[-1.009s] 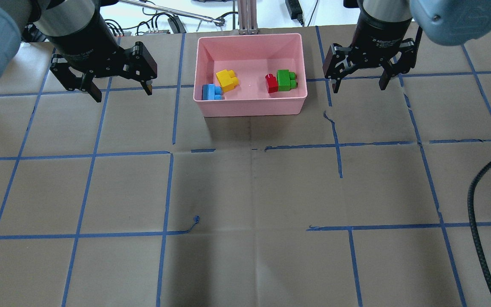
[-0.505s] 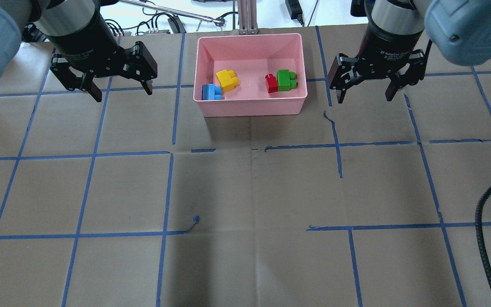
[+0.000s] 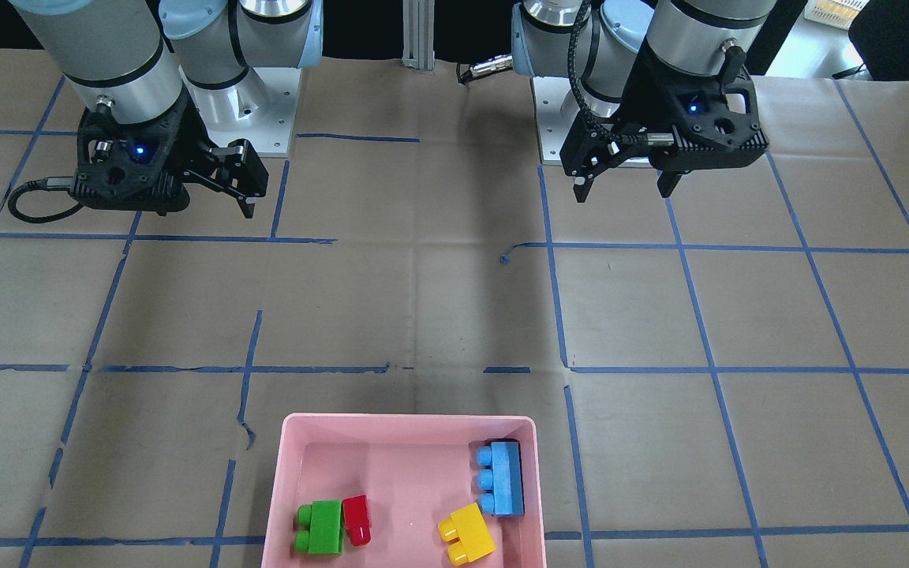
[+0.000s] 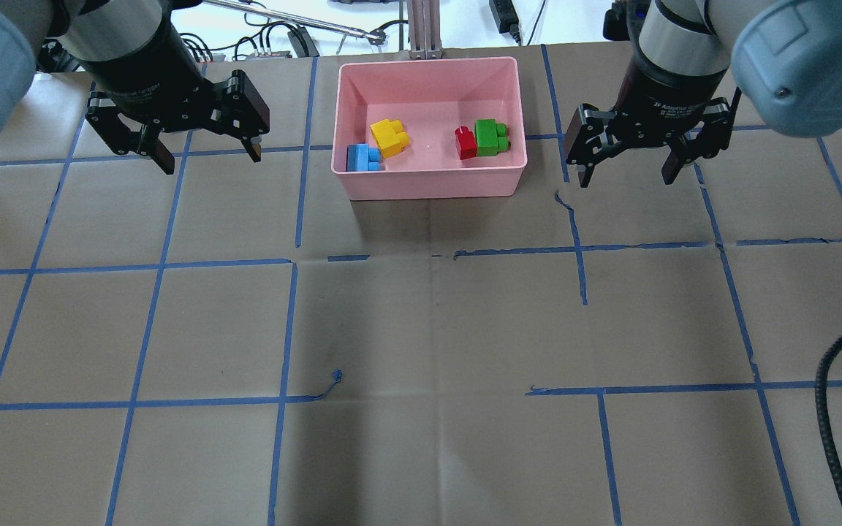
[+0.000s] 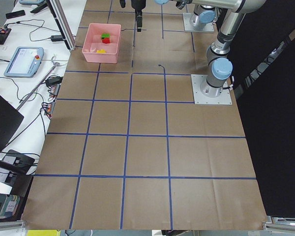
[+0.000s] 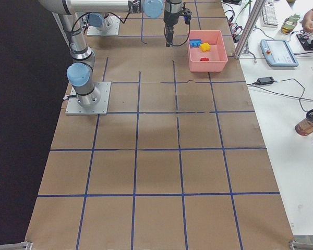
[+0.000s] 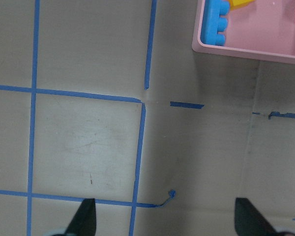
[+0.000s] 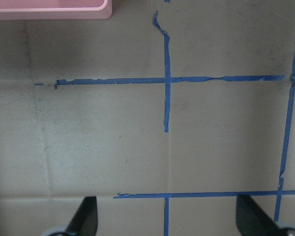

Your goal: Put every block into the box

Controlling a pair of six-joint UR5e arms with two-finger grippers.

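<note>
As I watch the brown bench (image 4: 428,329), shallow pink plastic tray (image 4: 428,186) far centre, green studded brick (image 4: 490,136) touching small red brick (image 4: 465,143) inside at right, yellow brick (image 4: 389,137) by long light-blue brick (image 4: 362,158) inside at left, left tool (image 4: 209,159) and right tool (image 4: 626,175) flanking, both wide, empty.

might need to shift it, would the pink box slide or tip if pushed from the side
Probably slides: the pink box looks low and wide, flat on the paper. Likely light: seemingly thin plastic holding four small blocks, which may shift inside.
</note>
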